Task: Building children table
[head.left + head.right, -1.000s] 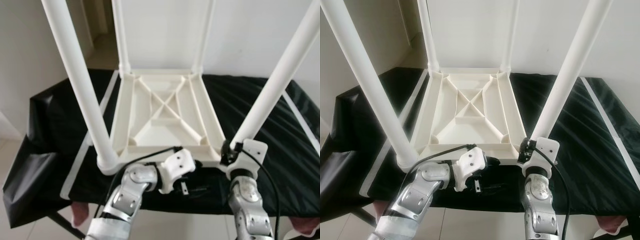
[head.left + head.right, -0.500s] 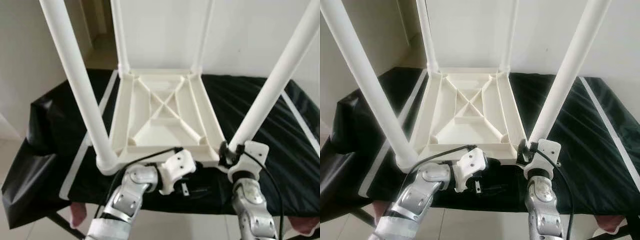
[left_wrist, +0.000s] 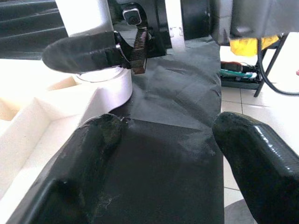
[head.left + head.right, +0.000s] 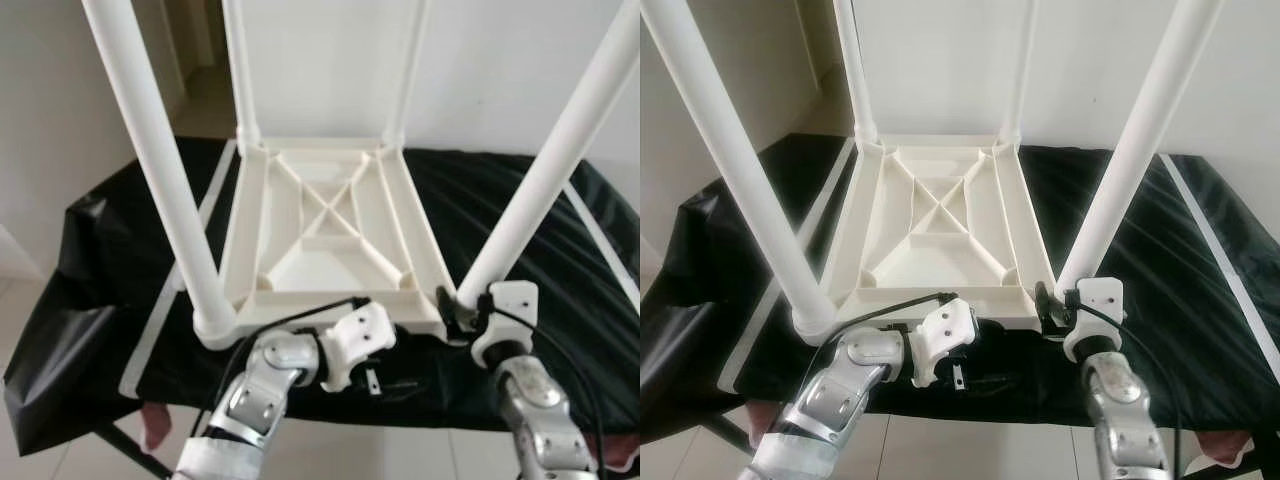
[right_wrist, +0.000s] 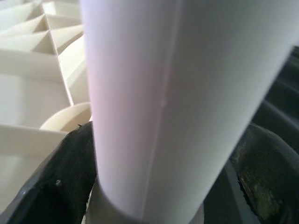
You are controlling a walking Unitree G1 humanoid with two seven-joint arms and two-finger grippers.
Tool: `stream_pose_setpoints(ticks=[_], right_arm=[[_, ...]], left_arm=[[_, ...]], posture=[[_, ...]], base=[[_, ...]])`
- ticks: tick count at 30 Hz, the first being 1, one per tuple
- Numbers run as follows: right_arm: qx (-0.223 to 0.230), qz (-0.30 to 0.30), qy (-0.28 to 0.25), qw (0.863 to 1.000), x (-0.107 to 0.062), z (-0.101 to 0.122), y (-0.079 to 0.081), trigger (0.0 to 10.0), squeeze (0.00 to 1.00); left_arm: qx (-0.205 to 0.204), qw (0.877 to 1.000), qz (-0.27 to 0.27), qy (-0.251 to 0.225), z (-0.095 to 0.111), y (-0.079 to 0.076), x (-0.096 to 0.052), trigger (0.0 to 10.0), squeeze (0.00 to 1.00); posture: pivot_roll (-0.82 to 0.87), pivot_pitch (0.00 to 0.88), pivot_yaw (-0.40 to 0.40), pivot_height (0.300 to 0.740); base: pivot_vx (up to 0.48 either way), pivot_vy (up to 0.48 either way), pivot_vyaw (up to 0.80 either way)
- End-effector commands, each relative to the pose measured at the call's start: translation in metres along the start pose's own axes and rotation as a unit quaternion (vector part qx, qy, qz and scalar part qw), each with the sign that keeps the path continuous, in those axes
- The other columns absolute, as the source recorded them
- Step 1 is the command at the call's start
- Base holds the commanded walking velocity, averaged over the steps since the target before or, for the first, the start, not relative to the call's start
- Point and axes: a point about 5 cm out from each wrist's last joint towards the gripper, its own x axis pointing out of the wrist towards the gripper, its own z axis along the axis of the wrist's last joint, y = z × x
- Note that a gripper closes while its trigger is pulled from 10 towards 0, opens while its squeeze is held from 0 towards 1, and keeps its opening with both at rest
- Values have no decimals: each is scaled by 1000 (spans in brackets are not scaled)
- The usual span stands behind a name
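Observation:
A white plastic children's table (image 4: 320, 230) lies upside down on black cloth, all its legs pointing up. My right gripper (image 4: 455, 310) is at the foot of the near right leg (image 4: 560, 170). In the right wrist view its two black fingers (image 5: 60, 186) stand open around that leg (image 5: 163, 93), just above its socket. My left gripper (image 3: 168, 135) lies low on the cloth along the tabletop's front edge, pointing toward that same leg base. It is open, with only black cloth between its fingers (image 3: 100, 140). The near left leg (image 4: 160, 170) stands in its corner socket.
The black cloth (image 4: 100, 260) covers a work table and droops off its left side. White strips (image 4: 170, 310) run along the cloth on both sides. A white wall stands close behind. Tiled floor lies in front, with a yellow object and cables (image 3: 252, 46) to the right.
My right forearm has swung to the right while its gripper stayed at the base of the near right leg. The left arm has barely shifted.

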Motion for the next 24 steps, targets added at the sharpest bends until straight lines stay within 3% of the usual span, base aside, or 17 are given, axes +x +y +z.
stream_pose_setpoints(ticks=[1,10,24], right_arm=[[-4,11,5,1000,0,-3,1,10000,0],[-26,90,1,996,0,0,4,10000,0],[-31,111,11,993,1,-4,-3,10000,0]], left_arm=[[-1,998,57,1,-1,3,0,10000,0],[-9,998,55,1,-1,-1,1,10000,0],[-11,998,66,-2,0,1,-2,10000,0]], posture=[[-43,0,-23,740],[-42,0,-32,740],[-34,0,-37,740]], base=[[0,0,0],[0,0,0],[0,0,0]])
